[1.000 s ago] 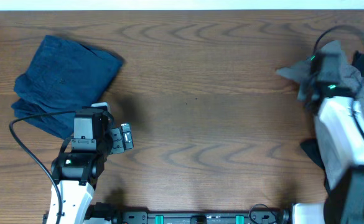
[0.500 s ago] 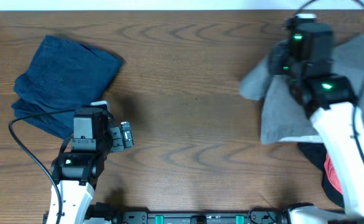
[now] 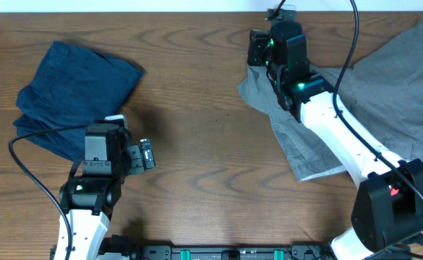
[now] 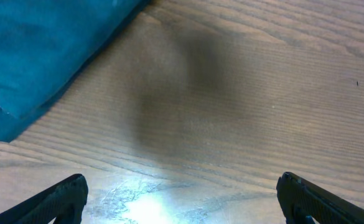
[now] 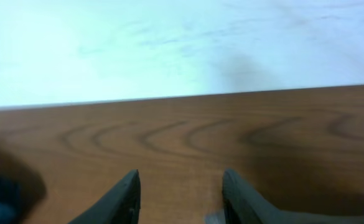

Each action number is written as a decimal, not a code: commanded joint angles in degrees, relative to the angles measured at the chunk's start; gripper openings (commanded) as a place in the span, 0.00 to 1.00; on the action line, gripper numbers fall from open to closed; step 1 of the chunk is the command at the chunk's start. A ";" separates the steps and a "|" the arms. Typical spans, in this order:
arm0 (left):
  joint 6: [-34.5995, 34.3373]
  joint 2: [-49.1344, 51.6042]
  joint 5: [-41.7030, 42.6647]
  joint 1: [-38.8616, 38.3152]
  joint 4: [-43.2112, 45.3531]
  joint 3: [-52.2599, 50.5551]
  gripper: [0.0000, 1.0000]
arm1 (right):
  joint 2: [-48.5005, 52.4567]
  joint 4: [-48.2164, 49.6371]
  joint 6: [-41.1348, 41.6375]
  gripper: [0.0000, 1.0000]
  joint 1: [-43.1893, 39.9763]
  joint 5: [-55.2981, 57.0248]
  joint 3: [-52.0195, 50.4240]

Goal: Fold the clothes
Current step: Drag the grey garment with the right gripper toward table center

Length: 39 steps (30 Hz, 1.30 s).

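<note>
Two robot arms are reaching over a wooden table [image 3: 211, 144], seen from above. The shorts [image 3: 388, 90] – grey-khaki and rumpled, not folded – are lying spread across the table's far right part, with one end running off toward its right edge and the other reaching in toward the middle of its far side. The right arm is stretching across the shorts from the table's near right corner. The right gripper [image 3: 258, 45] is hanging just by the table's far edge, above the inner end of the shorts.

In the right wrist view, the right gripper [image 5: 180, 180] is showing a narrow gap with bare wood between its fingers. A sliver of grey is peeking in at the bottom, but it is not possible to tell whether any cloth is pinched.

The left gripper [image 3: 144, 155] is hovering over the table's near left part. In its own wrist view [image 4: 182, 183] the jaws are standing wide apart, holding nothing. A navy garment [image 3: 74, 94] is lying folded on the table's far left side – its edge is showing in the left wrist view [image 4: 38, 56].
</note>
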 commanded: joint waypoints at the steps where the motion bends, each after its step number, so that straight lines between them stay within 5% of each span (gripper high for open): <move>1: -1.92 -0.09 -0.02 0.28 0.00 1.33 0.98 | -0.20 -1.97 2.73 0.46 -0.92 2.51 0.37; 8: -10.64 -0.09 -0.04 0.28 0.63 1.33 0.98 | -2.75 -31.30 -1.51 0.79 -3.15 8.63 0.37; 15: -16.55 -0.07 -0.04 0.28 2.21 1.33 0.98 | -2.43 -60.70 -10.14 0.82 -3.76 1.88 -1.18; 30: -16.57 -0.07 -0.04 0.28 2.21 1.33 0.98 | -2.40 -55.95 -8.68 0.82 -0.85 -3.21 -20.11; 34: -16.59 -0.07 -0.04 0.28 2.21 1.33 0.98 | -2.40 -51.15 -4.13 0.71 0.83 -0.68 -23.37; 39: -16.57 -0.09 -0.04 0.28 2.21 1.33 0.98 | -2.40 -46.14 -1.20 0.05 2.93 -0.46 -25.53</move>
